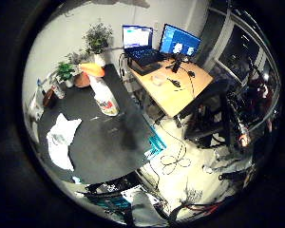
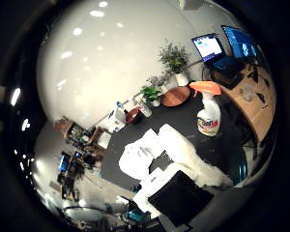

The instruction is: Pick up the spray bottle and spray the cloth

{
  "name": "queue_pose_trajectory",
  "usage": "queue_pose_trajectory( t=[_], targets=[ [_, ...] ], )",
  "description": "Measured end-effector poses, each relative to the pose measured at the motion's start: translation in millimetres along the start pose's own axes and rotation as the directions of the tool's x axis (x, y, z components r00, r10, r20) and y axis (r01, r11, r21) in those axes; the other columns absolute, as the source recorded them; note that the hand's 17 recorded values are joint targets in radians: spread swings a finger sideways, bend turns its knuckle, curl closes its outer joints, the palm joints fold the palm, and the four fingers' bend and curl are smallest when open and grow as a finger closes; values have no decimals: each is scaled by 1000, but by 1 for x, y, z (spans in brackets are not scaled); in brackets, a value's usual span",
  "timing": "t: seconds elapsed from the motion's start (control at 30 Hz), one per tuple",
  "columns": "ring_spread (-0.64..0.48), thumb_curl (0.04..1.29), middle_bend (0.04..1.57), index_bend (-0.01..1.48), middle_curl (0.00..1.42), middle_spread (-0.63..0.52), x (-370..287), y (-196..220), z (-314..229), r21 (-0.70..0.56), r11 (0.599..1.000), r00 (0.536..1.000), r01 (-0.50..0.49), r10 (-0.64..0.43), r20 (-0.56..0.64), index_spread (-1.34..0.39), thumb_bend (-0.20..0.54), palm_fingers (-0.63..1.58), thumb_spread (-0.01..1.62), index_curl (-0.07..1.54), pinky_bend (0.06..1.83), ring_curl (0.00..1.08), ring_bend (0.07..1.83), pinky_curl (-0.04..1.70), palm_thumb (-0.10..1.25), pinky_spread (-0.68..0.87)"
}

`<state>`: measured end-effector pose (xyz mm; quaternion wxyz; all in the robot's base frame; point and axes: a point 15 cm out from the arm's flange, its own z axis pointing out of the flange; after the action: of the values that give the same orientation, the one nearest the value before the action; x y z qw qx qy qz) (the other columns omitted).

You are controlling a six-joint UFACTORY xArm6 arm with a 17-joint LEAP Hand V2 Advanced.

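A white spray bottle (image 2: 209, 113) with an orange trigger head stands upright on the black table (image 1: 104, 142). A crumpled white cloth (image 1: 61, 137) lies on the same table, a short way from the bottle. My hand (image 2: 181, 193) shows as white and black parts reaching in over the table beside the cloth in the thumb side view. It hangs well above the table, apart from both the bottle and the cloth, and holds nothing. How its fingers are set cannot be made out.
Potted plants (image 1: 97, 40), a round wooden tray (image 2: 176, 95) and small bottles stand along the table's far edge by the wall. A wooden desk (image 1: 178, 88) with a laptop and monitor stands beside the table. Racks and equipment (image 1: 242, 118) crowd the floor nearby.
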<state>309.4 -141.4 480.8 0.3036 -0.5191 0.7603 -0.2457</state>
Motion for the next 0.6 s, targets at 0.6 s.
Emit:
queue_pose_trajectory(
  t=[0.6],
  targets=[
    [368, 465, 197, 165, 310, 277, 83, 8, 76, 19, 975, 956, -223, 215, 199, -24, -25, 164, 1125, 296, 1024, 237, 368, 202, 471, 681]
  ],
)
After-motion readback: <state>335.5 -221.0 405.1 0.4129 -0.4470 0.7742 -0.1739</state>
